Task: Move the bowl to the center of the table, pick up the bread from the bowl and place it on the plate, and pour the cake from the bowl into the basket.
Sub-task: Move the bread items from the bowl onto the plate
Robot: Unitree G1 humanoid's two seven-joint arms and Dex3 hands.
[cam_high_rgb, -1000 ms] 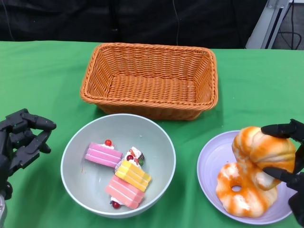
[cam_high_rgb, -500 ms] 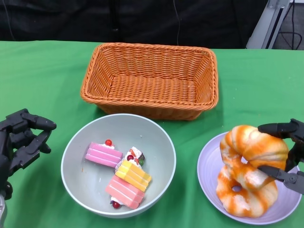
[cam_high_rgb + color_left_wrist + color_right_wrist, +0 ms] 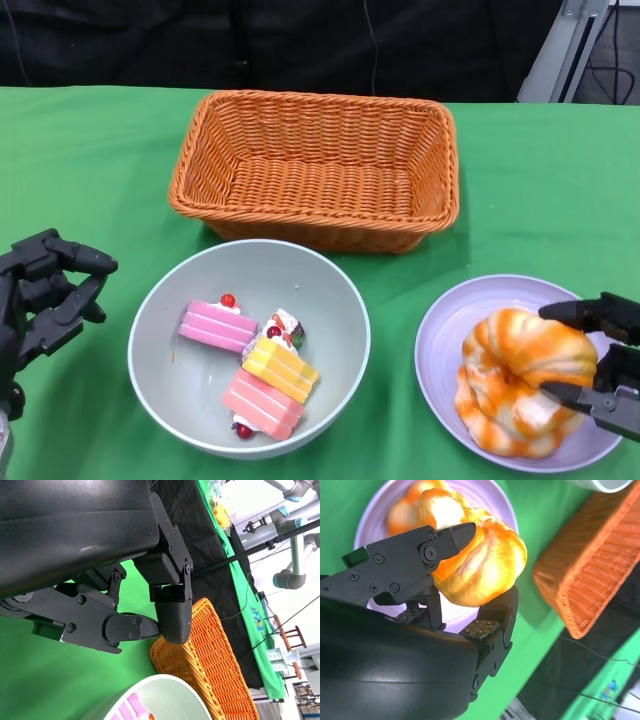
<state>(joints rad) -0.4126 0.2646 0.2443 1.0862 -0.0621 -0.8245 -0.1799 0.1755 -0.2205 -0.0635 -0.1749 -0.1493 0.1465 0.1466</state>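
**Bread down on the plate, cakes next**

We see the bread (image 3: 520,390) resting on the lilac plate (image 3: 445,330) at the right of the desk (image 3: 90,160), with our right robot hand (image 3: 600,375) holding it — one finger over the top, another against its near side. Its glazed skin bulges around the fingers in the right wrist view, so we judge it soft, light and springy; a loose hold across its thick middle suits it.

The grey bowl (image 3: 340,300) sits near the middle, just in front of the wicker basket (image 3: 315,165), with the cake pieces (image 3: 250,360) loose inside. We judge the bowl stiff and smooth — best taken at the rim. Our left robot hand (image 3: 40,300) hovers beside it, fingers curled in on nothing.
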